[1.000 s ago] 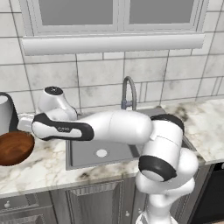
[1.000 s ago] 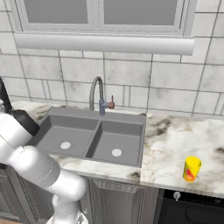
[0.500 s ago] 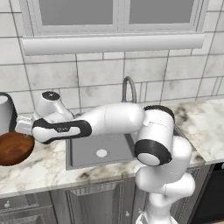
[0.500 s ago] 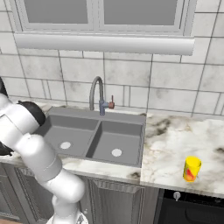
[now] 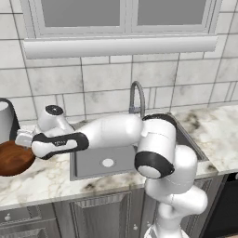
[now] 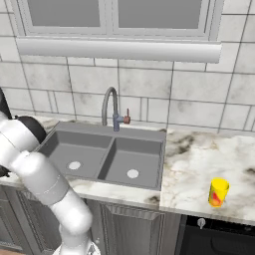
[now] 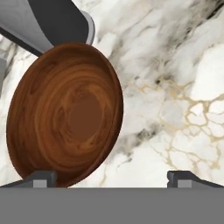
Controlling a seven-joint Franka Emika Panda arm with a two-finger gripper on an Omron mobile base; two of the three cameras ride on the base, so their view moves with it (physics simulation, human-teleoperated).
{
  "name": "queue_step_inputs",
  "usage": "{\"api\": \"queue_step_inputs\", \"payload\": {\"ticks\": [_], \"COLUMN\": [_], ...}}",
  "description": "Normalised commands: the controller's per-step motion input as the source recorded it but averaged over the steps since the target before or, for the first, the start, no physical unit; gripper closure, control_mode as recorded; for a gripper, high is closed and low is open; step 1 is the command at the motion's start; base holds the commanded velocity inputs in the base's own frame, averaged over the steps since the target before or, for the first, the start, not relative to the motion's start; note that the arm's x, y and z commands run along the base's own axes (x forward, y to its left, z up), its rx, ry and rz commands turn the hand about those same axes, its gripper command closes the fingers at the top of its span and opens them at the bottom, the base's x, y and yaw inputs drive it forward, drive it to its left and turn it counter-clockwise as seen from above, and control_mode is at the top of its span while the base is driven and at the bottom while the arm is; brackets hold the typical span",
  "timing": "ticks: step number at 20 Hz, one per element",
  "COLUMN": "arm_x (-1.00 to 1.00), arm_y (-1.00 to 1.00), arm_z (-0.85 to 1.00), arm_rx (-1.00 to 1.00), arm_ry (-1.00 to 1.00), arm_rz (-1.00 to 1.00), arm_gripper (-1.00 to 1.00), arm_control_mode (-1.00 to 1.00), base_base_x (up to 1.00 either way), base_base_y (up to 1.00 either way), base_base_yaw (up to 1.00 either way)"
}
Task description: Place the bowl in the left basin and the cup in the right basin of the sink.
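Observation:
The reddish-brown wooden bowl (image 5: 13,159) rests on the marble counter left of the sink (image 6: 162,149). In the hand view the bowl (image 7: 65,113) is large and close. My gripper (image 7: 113,179) hangs just above it, open, with the bowl's near rim beside the left fingertip (image 7: 43,178) and bare counter in front of the right one. Nothing is held. From the left base view, the gripper (image 5: 22,141) sits over the bowl's right edge. The yellow cup (image 6: 218,191) stands on the counter right of the sink. The left basin (image 6: 74,152) and the right basin (image 6: 132,164) hold nothing.
A large pale-grey cylinder with a black base (image 5: 5,120) stands right behind the bowl, and its lower part (image 7: 48,22) looms at the hand view's upper left. The arched faucet (image 6: 110,107) rises behind the sink divider. My own arm stretches across above the left basin.
The arm has swung further left, and the hand has crept a little left and down over the bowl. The jaws have stayed open. Bowl and cup have not moved.

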Motion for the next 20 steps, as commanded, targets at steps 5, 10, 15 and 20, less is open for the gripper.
{"api": "queue_step_inputs", "payload": {"ticks": [5,10,15,20], "arm_x": [0.16,0.08,0.00,0.00], "arm_y": [0.09,0.01,0.02,0.00], "arm_z": [0.00,-0.01,-0.16,-0.20], "arm_rx": [0.00,0.00,0.00,0.00], "arm_ry": [0.00,0.00,0.00,0.00], "arm_rz": [-0.01,0.00,0.00,0.00], "arm_gripper": [-1.00,-1.00,-1.00,-1.00], "arm_control_mode": [-1.00,-1.00,-1.00,-1.00], "base_base_x": [0.00,0.00,0.00,0.00], "base_base_y": [0.00,0.00,0.00,0.00], "base_base_yaw": [0.00,0.00,0.00,0.00]}}
